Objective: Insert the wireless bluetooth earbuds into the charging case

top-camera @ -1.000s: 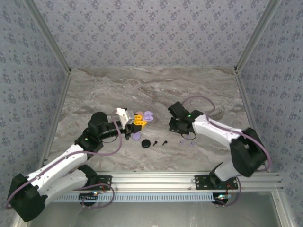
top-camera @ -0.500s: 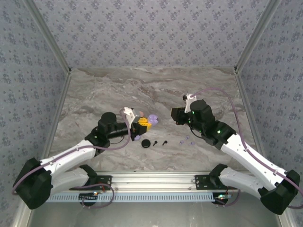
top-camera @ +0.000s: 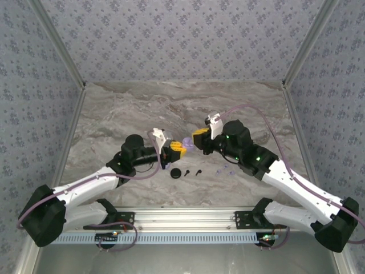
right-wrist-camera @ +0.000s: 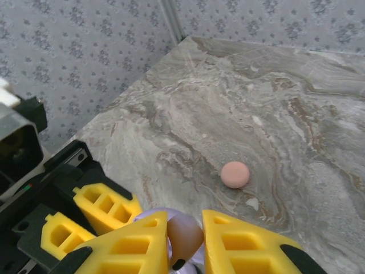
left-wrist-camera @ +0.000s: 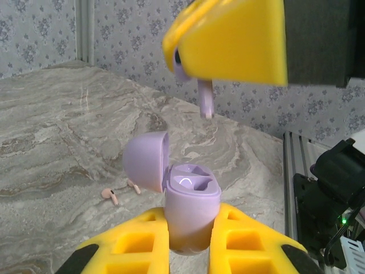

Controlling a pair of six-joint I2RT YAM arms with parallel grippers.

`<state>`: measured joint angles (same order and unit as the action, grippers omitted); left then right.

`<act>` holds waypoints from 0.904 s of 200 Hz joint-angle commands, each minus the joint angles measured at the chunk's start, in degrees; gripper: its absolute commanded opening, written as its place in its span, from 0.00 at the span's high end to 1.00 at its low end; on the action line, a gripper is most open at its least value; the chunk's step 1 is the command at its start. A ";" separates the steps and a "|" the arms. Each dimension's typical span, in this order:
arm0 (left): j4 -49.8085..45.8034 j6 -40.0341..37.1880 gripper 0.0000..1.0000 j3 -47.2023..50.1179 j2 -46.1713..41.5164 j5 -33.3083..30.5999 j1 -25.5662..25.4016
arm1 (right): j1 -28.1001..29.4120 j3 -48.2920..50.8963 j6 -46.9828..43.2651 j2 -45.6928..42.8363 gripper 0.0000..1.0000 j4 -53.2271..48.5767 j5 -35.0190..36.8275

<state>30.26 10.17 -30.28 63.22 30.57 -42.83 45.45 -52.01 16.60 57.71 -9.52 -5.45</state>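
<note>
Just above the charging case (left-wrist-camera: 191, 197), right gripper (top-camera: 198, 138) pinches earbud (left-wrist-camera: 205, 98).

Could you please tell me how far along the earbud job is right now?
Done: the purple charging case is open and clamped in the left hand. In hand: the right hand holds a purple earbud above it, not yet seated. Left: seating it, plus pink earbuds and two black earbuds lying on the table.

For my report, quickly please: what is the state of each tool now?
Left tool: closed, holding the open purple charging case.
Right tool: closed, holding a pale earbud.
</note>
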 commanded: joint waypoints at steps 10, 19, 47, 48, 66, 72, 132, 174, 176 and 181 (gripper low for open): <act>2.39 0.37 0.96 -2.82 -0.03 1.04 -0.33 | 1.35 -0.90 -1.35 0.89 0.79 3.51 -1.40; 2.28 0.40 0.96 -2.94 -0.03 1.07 -0.28 | 1.47 -0.85 -1.26 1.12 0.79 4.02 -1.45; 2.35 0.19 0.97 -3.12 -0.12 0.77 -0.31 | 1.89 -0.62 -1.13 1.70 0.79 4.80 -1.53; 2.35 0.20 0.97 -3.12 -0.12 0.79 -0.32 | 1.86 -0.59 -1.13 1.74 0.79 4.79 -1.51; 2.35 0.25 0.97 -3.11 -0.20 0.75 -0.33 | 1.96 -0.43 -1.30 1.79 0.79 4.59 -1.43; 2.37 0.28 0.97 -3.11 -0.21 0.73 -0.31 | 2.04 -0.31 -1.34 1.79 0.79 4.49 -1.40; 2.78 0.79 0.97 -3.12 -0.90 0.21 -0.32 | 2.57 0.74 -1.51 1.81 0.79 4.08 -0.81; 2.87 1.16 0.97 -2.96 -1.43 -0.11 -0.30 | 2.65 2.06 -1.65 1.29 0.79 4.11 0.12; 2.87 1.21 0.97 -2.95 -1.43 -0.15 -0.32 | 2.70 2.12 -1.66 1.27 0.79 4.10 0.17; 2.87 1.25 0.97 -2.96 -1.46 -0.15 -0.33 | 2.70 2.17 -1.72 1.27 0.79 4.10 0.24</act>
<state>30.24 10.63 -31.31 63.07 30.52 -42.83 47.72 -50.81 15.97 59.48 -5.87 -6.02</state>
